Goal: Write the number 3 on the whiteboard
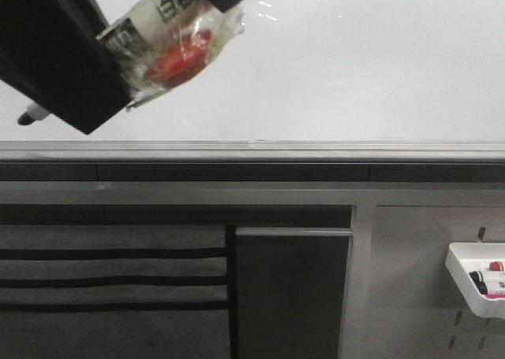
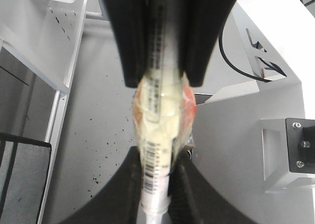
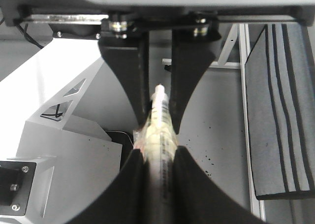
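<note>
Across the upper half of the front view spreads the whiteboard (image 1: 355, 67), glossy and glaring at twelve o'clock, its grey metal ledge (image 1: 252, 150) running along the lower edge. No stroke of the number 3 shows on the bare white that I can see. Below hangs a grey slotted panel (image 1: 426, 280), and at four o'clock a white tray (image 1: 472, 284) holds a few markers.

Up at ten o'clock both my arms crowd together, dark and slanting. My left gripper (image 2: 158, 184) is clenched on a marker (image 2: 156, 111) wrapped in crinkled clear tape (image 1: 177, 39) with red beneath it. My right gripper (image 3: 158, 177) is clamped on that same marker (image 3: 158, 130) from the opposite end, each claw facing the other in the wrist views.

A small black tip (image 1: 30, 116) pokes out at nine o'clock, just off the board's lower left. Whether it touches the surface I cannot tell. Most of the marker's barrel is hidden by tape and fingers, and the board's upper left is covered by my arms.
</note>
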Controlling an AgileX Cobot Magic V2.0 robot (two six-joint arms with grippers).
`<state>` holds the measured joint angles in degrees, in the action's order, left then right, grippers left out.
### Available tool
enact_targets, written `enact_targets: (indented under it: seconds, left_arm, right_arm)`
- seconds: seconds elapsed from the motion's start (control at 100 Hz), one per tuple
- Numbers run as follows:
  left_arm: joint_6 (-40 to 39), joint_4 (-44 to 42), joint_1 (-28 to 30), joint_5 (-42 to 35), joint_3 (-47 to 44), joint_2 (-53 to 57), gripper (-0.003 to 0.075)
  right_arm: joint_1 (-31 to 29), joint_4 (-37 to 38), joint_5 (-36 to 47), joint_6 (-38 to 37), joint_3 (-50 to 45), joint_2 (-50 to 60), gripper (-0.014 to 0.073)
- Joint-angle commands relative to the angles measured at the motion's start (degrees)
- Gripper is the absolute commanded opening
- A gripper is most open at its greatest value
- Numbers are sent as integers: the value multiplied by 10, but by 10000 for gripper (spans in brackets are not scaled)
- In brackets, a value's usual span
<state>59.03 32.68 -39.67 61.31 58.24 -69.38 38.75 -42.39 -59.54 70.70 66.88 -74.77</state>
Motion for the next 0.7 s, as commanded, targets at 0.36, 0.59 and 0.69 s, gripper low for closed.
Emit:
enact_targets:
  seconds: [0.36,0.59,0.69]
  left_arm:
    - [-27,3,18,-58,30,47,419]
    - [-93,-18,81,-83,22,135,419]
    - [-109,-19,106,-97,-10,178,419]
  right_arm:
    - [0,77,54,-78,20,42,-5]
    - [-4,236,105,-259,11,121,-6]
    - [-20,306,135,-369,-35,159,-6]
